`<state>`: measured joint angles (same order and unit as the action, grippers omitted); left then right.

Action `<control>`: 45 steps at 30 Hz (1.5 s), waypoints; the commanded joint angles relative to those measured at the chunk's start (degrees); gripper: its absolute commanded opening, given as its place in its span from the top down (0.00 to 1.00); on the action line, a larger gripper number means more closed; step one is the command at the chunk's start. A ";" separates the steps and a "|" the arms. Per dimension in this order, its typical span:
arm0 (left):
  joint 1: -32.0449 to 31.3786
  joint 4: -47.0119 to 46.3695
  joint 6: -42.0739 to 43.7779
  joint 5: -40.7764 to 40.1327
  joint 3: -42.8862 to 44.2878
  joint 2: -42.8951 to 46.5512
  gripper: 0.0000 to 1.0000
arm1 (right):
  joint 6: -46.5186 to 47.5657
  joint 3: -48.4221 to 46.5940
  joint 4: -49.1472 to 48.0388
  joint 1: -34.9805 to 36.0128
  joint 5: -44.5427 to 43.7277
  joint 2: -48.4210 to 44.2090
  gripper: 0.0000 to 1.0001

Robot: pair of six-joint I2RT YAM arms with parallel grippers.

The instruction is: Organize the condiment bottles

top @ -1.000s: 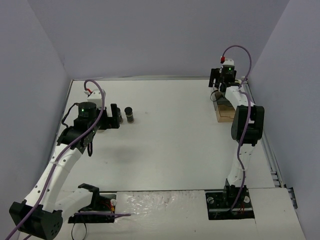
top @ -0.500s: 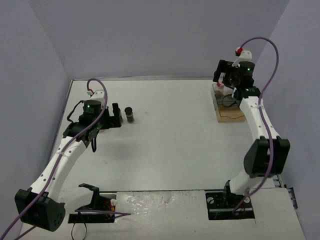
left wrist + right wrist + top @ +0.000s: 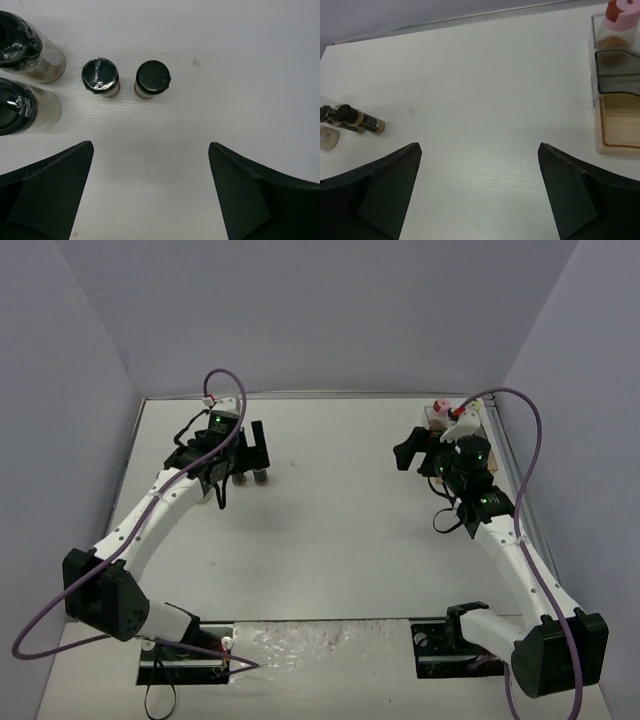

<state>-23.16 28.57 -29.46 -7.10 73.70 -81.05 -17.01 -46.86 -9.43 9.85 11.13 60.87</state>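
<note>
Two small black-capped condiment bottles (image 3: 101, 76) (image 3: 152, 78) stand side by side on the white table, with two larger black-capped jars (image 3: 22, 42) (image 3: 17, 107) to their left. My left gripper (image 3: 150, 150) hovers open just short of them, nothing between its fingers. From above, the small pair (image 3: 250, 477) shows under the left gripper (image 3: 240, 448). A pink-capped bottle (image 3: 620, 15) (image 3: 437, 407) stands in the far end of the clear tray (image 3: 617, 122). My right gripper (image 3: 480, 147) (image 3: 418, 454) is open and empty, left of the tray.
The clear tray with a wooden base (image 3: 452, 472) sits at the back right near the wall, partly hidden by the right arm. In the right wrist view the distant small bottles (image 3: 355, 120) show at the far left. Purple cables loop above both arms.
My right gripper opened, left the pink-capped bottle in the tray and drew back to the left. The left arm swung toward the back, bringing its open gripper over the bottles.
</note>
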 commanded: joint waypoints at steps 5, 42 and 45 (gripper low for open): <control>-2.00 -2.11 -4.13 -6.14 10.28 -12.73 0.03 | -1.95 3.35 -3.96 0.29 2.57 -5.69 0.01; -0.05 1.14 -0.16 -4.15 19.03 -28.02 0.45 | -1.01 6.69 -4.10 0.26 3.37 -6.81 0.00; -0.21 1.03 0.00 -3.22 19.63 -28.25 0.55 | -1.04 6.73 -4.01 0.31 3.34 -6.98 0.01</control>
<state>-23.55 30.38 -29.95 -11.45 89.10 -110.69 -18.20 -39.79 -9.23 9.85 14.00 54.52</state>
